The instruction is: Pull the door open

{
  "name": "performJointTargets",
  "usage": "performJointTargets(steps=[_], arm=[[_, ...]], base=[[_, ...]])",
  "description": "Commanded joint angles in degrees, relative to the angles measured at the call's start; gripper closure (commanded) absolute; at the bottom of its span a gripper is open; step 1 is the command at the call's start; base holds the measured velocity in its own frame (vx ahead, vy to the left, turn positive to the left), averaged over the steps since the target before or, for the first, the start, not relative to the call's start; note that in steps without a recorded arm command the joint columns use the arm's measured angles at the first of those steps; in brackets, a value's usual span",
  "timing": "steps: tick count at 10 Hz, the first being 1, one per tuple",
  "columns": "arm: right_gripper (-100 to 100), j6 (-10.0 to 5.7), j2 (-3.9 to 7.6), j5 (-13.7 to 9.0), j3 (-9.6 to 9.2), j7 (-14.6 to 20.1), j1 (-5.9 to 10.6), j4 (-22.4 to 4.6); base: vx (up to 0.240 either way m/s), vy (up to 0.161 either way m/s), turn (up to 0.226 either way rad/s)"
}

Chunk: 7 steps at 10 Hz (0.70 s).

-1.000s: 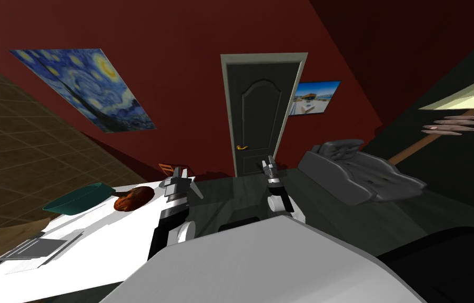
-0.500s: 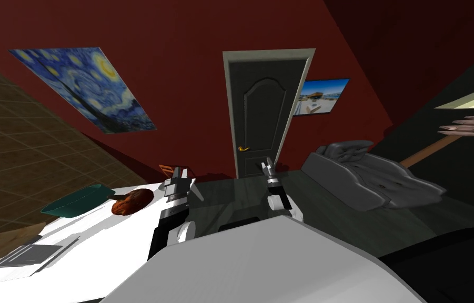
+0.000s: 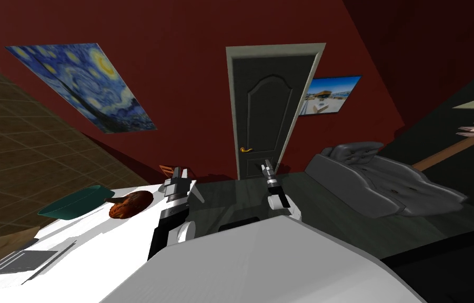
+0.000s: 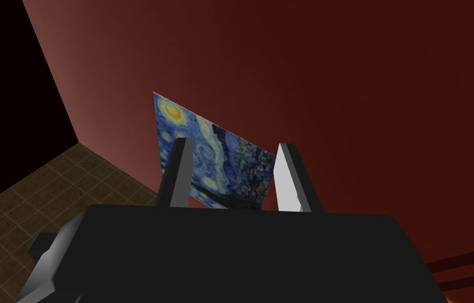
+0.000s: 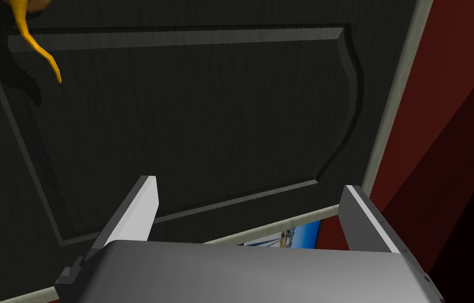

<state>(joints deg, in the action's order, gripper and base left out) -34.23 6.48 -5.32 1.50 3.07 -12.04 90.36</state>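
The dark door [image 3: 264, 110] stands shut in its pale frame in the red wall, far ahead of me. Its gold handle [image 3: 246, 150] sits on the door's left edge. The right pincer [image 3: 268, 171] points at the door from the near side, well short of it, and the handle lies farther off and a little to its left.

In the right wrist view the right pincer [image 5: 249, 189] has its fingers apart with nothing between them. They face the door's upper panel, and the curved handle [image 5: 36, 42] is well apart from both fingers.

The left pincer [image 3: 179, 176] is held up beside the far edge of the white counter [image 3: 88, 236]. In the left wrist view its fingers [image 4: 180, 168] also stand apart and grip nothing.

Compared with a second ago, the door and its frame look larger. The grey armchair [image 3: 383, 181] has slid toward the right of the head view, while both arms keep the same pose. That is my own move toward the door.
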Motion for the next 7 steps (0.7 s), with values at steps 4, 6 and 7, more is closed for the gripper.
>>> performJointTargets(steps=[4,6,7], arm=[[-100,0.1,1.02,0.3,0.97,-0.1,2.65,-6.5],[-100,0.08,1.44,0.5,1.38,-0.2,3.81,-9.4],[-100,0.07,1.62,0.5,1.58,-0.2,4.37,-10.8]], base=[[0.112,0.015,0.027],[0.1,0.019,0.027],[0.098,0.033,0.028]])
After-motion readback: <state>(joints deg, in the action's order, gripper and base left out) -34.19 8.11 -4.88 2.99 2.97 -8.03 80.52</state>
